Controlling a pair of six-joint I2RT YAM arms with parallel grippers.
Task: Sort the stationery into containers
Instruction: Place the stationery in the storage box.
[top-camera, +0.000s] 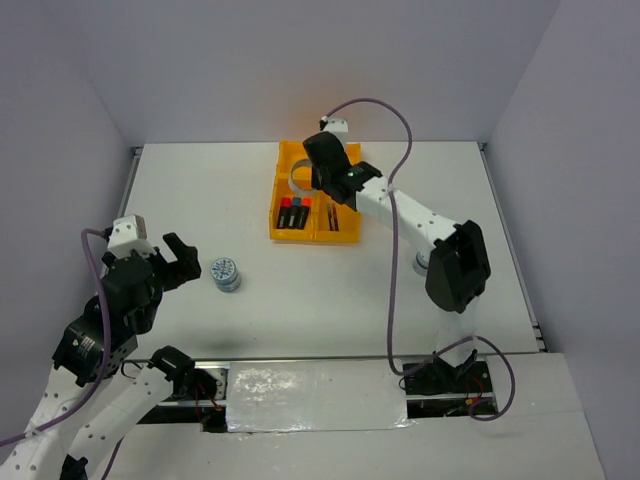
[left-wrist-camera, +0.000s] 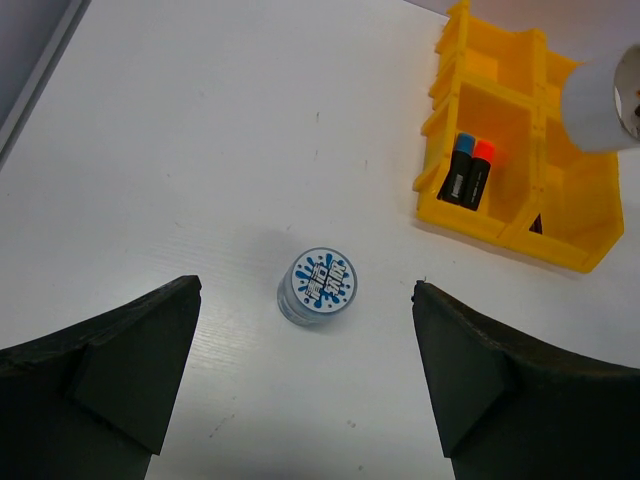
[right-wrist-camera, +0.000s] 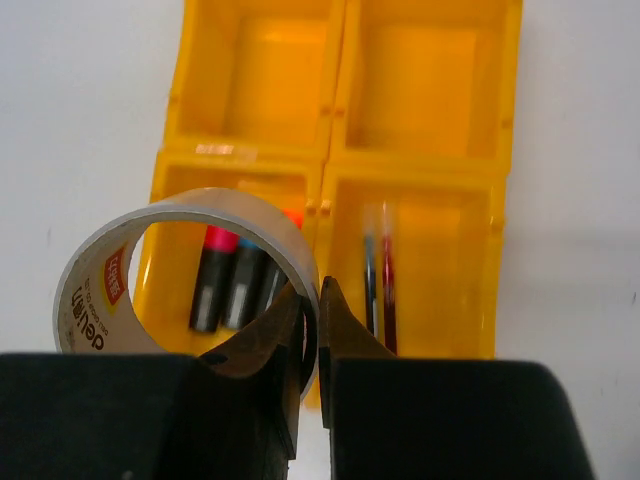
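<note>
My right end effector (right-wrist-camera: 313, 300) pinches the grey tape ring (right-wrist-camera: 88, 295) by its wall, with the empty compartments of the tray (right-wrist-camera: 332, 170) at twelve o'clock.

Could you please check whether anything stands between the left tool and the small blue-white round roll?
Nothing visible does: the small blue-white round roll stands alone on the white table, ahead of the open left tool.

The right gripper (right-wrist-camera: 312, 300) pinches the grey tape ring (right-wrist-camera: 88, 290) over the yellow tray (right-wrist-camera: 506, 250). Highlighters (right-wrist-camera: 228, 285) and two pens (right-wrist-camera: 378, 285) fill adjoining compartments.
</note>
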